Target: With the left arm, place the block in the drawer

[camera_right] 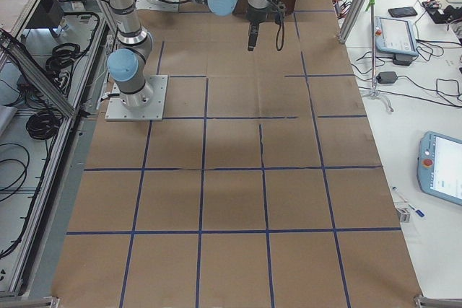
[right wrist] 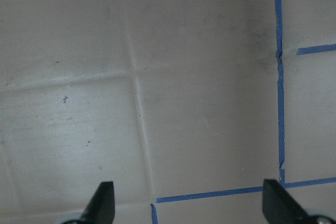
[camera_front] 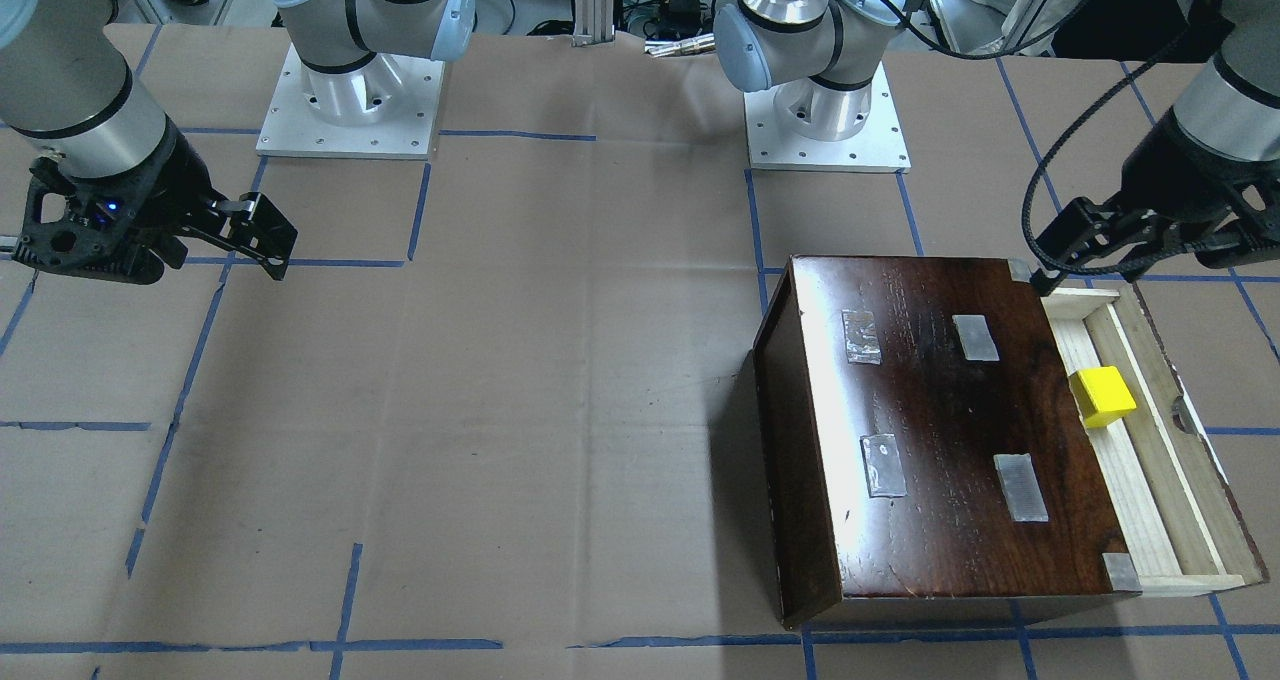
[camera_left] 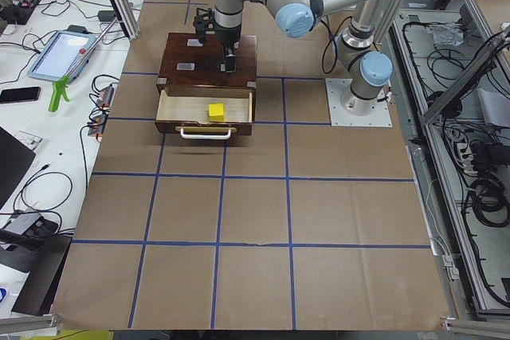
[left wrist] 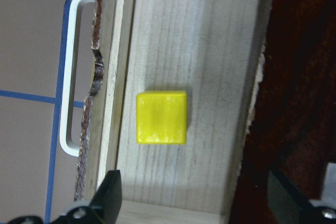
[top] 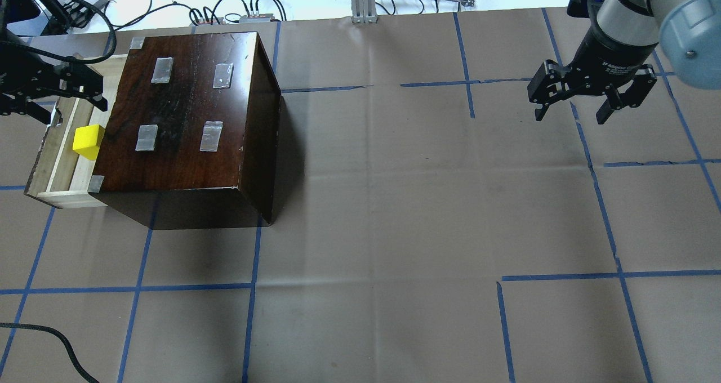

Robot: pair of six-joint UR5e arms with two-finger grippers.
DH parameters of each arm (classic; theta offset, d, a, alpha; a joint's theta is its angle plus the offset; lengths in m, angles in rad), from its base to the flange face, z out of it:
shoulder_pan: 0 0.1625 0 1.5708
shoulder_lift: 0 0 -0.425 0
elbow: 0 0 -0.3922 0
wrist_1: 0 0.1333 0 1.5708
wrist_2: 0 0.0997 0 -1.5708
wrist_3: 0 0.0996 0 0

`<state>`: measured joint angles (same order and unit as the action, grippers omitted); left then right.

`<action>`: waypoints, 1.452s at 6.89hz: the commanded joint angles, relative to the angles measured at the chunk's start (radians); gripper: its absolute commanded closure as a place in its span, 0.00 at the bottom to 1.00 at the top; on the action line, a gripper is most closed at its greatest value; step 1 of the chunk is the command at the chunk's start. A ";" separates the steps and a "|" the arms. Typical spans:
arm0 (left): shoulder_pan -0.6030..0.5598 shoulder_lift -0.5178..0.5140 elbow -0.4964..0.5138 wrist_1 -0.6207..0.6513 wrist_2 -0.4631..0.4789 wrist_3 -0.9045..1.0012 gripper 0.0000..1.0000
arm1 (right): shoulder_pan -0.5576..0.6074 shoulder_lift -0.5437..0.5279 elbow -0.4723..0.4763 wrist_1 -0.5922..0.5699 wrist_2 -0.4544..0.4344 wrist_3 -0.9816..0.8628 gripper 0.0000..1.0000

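Block [left wrist: 161, 117] sits flat on the floor of the pulled-out drawer [camera_front: 1150, 490], so the putting-in step looks done. The left gripper [left wrist: 195, 199] hangs above the drawer, wide open and holding nothing. The block lies well below its two fingers and touches neither. I think the next move is sideways, away from the drawer, already clear of its walls and the brown box [top: 186, 101]. Far across the table, the right gripper [top: 570, 115] is open too.
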<state>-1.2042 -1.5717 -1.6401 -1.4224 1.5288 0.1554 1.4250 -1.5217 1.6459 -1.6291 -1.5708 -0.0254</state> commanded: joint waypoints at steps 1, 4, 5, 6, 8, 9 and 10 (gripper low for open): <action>-0.133 0.025 0.000 -0.035 0.002 -0.168 0.02 | 0.000 0.000 0.000 0.000 0.000 -0.001 0.00; -0.289 0.027 -0.001 -0.065 0.005 -0.240 0.02 | 0.000 0.000 0.000 0.000 0.000 0.001 0.00; -0.320 0.027 -0.006 -0.067 0.011 -0.237 0.02 | 0.000 0.000 0.000 0.000 0.000 -0.001 0.00; -0.345 0.025 -0.009 -0.067 0.026 -0.226 0.02 | 0.000 0.000 0.000 0.000 0.000 -0.001 0.00; -0.348 0.035 -0.023 -0.064 0.025 -0.163 0.02 | 0.000 0.000 0.000 0.000 0.000 -0.001 0.00; -0.351 0.030 -0.023 -0.066 0.025 -0.163 0.02 | 0.000 0.000 0.000 0.000 0.000 -0.001 0.00; -0.351 0.029 -0.023 -0.066 0.027 -0.163 0.02 | 0.000 0.000 0.000 0.000 0.000 -0.001 0.00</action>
<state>-1.5540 -1.5412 -1.6622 -1.4876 1.5543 -0.0109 1.4251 -1.5217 1.6459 -1.6291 -1.5708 -0.0261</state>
